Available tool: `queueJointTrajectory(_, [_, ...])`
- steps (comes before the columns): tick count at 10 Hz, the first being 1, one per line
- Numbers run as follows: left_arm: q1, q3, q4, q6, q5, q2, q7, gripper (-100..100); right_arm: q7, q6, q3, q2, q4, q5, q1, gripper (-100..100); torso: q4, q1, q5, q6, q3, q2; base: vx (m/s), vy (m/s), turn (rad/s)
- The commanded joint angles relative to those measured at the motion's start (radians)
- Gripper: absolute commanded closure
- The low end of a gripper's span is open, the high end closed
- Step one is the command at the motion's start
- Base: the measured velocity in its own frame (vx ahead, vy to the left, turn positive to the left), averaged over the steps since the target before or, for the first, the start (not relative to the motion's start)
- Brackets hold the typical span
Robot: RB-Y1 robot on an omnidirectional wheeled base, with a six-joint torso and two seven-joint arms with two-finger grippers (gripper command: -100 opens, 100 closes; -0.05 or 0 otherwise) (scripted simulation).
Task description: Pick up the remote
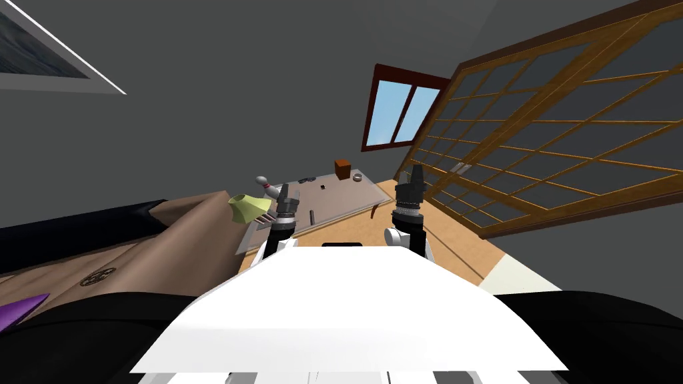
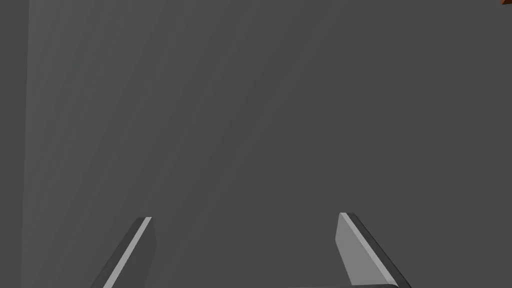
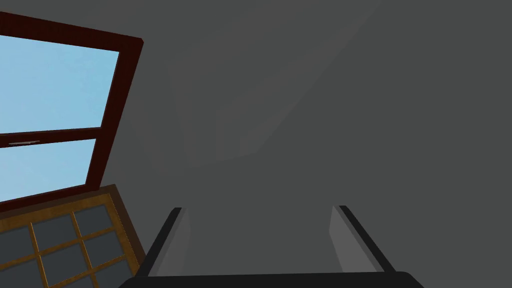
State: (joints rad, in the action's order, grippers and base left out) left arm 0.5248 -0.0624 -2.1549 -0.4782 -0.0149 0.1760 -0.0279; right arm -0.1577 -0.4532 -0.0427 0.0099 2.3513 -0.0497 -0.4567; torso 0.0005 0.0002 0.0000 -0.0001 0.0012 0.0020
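Note:
A low grey table (image 1: 347,193) stands ahead of me in the head view. On it, a slim dark bar that may be the remote (image 1: 311,217) lies near the front edge, just right of my left gripper (image 1: 287,193). That gripper is raised over the table's left part, and in the left wrist view its fingers (image 2: 362,250) stand wide apart with nothing between them. My right gripper (image 1: 415,175) is held up past the table's right edge. Its own wrist view shows the right gripper (image 3: 258,208) open and empty too.
The table also bears a white bowling pin (image 1: 267,187), a yellow-green cone-like object (image 1: 247,207), a brown box (image 1: 343,168) and small dark items (image 1: 307,180). A tan sofa (image 1: 153,247) lies to the left. A wood-framed lattice screen (image 1: 547,127) runs along the right.

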Motion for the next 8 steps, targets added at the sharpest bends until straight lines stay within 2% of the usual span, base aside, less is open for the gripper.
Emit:
queueJointTrajectory(1, [-0.001, -0.003, 0.049, 0.013, -0.028, 0.026, 0.032, -100, 0.000, 0.000, 0.000, 0.000, 0.000, 0.000, 0.000, 0, 0.000, 0.000, 0.000, 0.000, 0.000, 0.000, -0.021, -0.006, -0.193])
queueJointTrajectory(3, [0.002, -0.007, 0.111, 0.064, -0.085, 0.080, 0.087, -100, 0.000, 0.000, 0.000, 0.000, 0.000, 0.000, 0.000, 0, 0.000, 0.000, 0.000, 0.001, 0.000, 0.000, -0.030, -0.006, -0.288])
queueJointTrajectory(4, [0.002, -0.007, 0.117, 0.064, -0.085, 0.080, 0.089, -100, 0.000, 0.000, 0.000, 0.000, 0.000, 0.000, 0.000, 0, 0.000, 0.000, 0.000, 0.000, 0.000, 0.000, -0.022, -0.003, -0.112])
queueJointTrajectory(5, [0.004, -0.009, 0.153, 0.093, -0.117, 0.108, 0.120, -100, 0.000, 0.000, 0.000, 0.000, 0.000, 0.000, 0.000, 0, 0.000, 0.000, 0.000, 0.000, 0.000, 0.000, -0.016, -0.011, -0.190])
queueJointTrajectory(6, [0.004, -0.009, 0.153, 0.093, -0.117, 0.108, 0.120, -100, 0.000, 0.000, 0.000, 0.000, 0.000, 0.000, 0.000, 0, 0.000, 0.000, 0.000, 0.000, 0.000, 0.000, -0.011, -0.004, -0.132])
queueJointTrajectory(8, [0.005, -0.017, 0.229, 0.147, -0.183, 0.165, 0.183, -100, 0.000, 0.000, 0.000, 0.000, 0.000, 0.000, 0.000, 0, 0.000, 0.000, 0.000, 0.000, -0.001, -0.001, -0.011, -0.008, -0.349])
